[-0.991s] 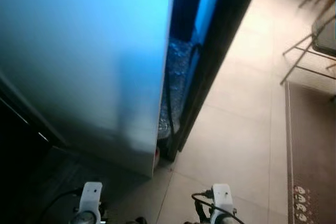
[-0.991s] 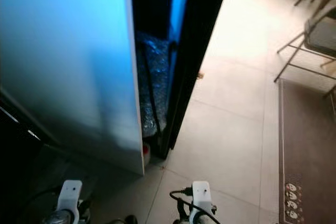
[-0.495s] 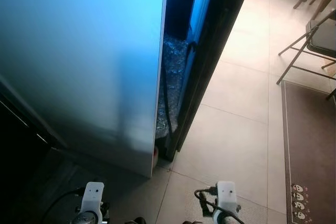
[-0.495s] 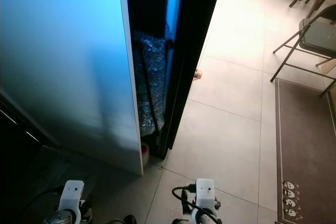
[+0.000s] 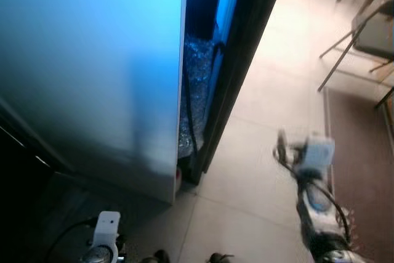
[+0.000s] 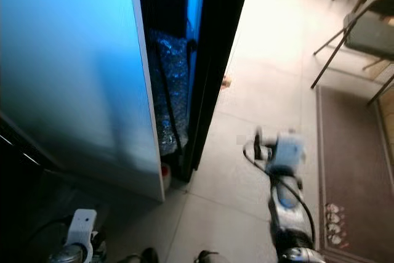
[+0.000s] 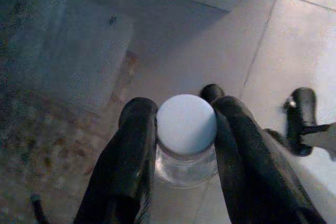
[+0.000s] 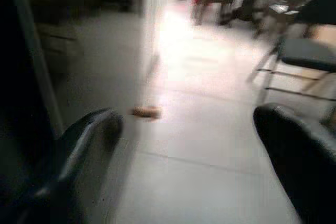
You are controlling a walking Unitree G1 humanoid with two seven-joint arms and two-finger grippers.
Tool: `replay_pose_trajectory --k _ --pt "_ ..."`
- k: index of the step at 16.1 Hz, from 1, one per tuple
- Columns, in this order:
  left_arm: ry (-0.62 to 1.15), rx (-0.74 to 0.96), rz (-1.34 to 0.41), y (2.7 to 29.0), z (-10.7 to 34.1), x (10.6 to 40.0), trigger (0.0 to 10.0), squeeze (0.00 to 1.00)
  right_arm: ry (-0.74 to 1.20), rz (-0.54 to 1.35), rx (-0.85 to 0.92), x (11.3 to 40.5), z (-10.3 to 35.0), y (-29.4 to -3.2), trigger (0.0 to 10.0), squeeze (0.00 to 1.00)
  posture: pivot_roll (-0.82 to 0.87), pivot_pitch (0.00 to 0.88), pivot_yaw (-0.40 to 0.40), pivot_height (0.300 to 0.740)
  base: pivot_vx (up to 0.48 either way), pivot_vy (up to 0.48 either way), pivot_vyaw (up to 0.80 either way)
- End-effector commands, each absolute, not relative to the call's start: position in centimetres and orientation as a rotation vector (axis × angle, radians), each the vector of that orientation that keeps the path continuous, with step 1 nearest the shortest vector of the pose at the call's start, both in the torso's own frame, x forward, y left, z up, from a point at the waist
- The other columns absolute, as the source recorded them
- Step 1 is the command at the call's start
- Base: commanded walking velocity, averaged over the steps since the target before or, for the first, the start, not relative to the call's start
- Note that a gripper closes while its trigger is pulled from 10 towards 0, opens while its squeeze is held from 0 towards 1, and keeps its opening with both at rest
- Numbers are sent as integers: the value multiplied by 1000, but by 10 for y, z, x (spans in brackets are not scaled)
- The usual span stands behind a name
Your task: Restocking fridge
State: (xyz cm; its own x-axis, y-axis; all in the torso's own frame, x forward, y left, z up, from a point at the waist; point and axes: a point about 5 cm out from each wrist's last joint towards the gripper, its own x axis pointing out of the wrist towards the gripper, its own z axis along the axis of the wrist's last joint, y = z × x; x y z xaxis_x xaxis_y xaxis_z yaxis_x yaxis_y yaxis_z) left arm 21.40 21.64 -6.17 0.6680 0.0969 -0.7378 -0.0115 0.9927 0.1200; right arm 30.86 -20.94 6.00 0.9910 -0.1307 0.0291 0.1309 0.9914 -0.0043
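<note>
- Fridge (image 5: 92,60): big blue-lit panel on the robot's left, standing on the tile floor (image 5: 271,103). Beside its right edge is a narrow dark gap with crinkly, shiny material (image 5: 196,90) and a black cable inside.
- Rug (image 6: 357,170): brown, on the floor to the right, with a small pattern at its near corner.
- Chair (image 6: 363,35): metal-legged, dark seat, at the far right above the rug.
- Right arm (image 6: 286,201): raised over the floor between the fridge gap and the rug, blurred.
- Right gripper (image 8: 189,145): fingers spread wide, nothing between them. It points along the floor past a dark door edge, toward chairs and a table far off.
- Left gripper (image 7: 181,145): low by the fridge base, pinching a jar (image 7: 185,135) just under its white lid, one finger on each side.
- Jar: clear glass, held over the grey floor.
- Small tan object (image 8: 146,112) lying on the floor near the door edge; too blurred to identify.
</note>
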Motion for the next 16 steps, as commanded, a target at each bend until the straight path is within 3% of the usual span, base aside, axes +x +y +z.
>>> replay_pose_trajectory --k 1,4,9,12,13,14,16 --pt "853 112 55 214 -65 208 10000 0 86 -130 18 290 31 -204 10000 0 -103 201 -59 740 0 0 0" --pt "845 110 53 212 -66 208 10000 0 12 -65 -6 293 44 -196 10000 0 -106 200 -63 740 0 0 0" --pt "836 118 57 213 -64 210 10000 0 -149 203 22 301 86 -161 10000 0 -122 200 -60 740 0 0 0" --pt "830 119 54 209 -63 213 10000 0 -150 308 17 323 106 -143 10000 0 -120 183 -57 740 0 0 0" --pt "828 118 54 208 -63 214 10000 0 -126 318 8 327 106 -142 10000 761 -119 180 -59 740 0 0 0" --pt "824 119 53 208 -62 215 10000 0 -114 311 -14 333 108 -141 10000 1000 -115 176 -61 740 0 0 0" --pt "816 122 52 207 -61 217 10000 0 -100 270 -44 347 115 -141 10000 1000 -107 170 -63 740 0 0 0"
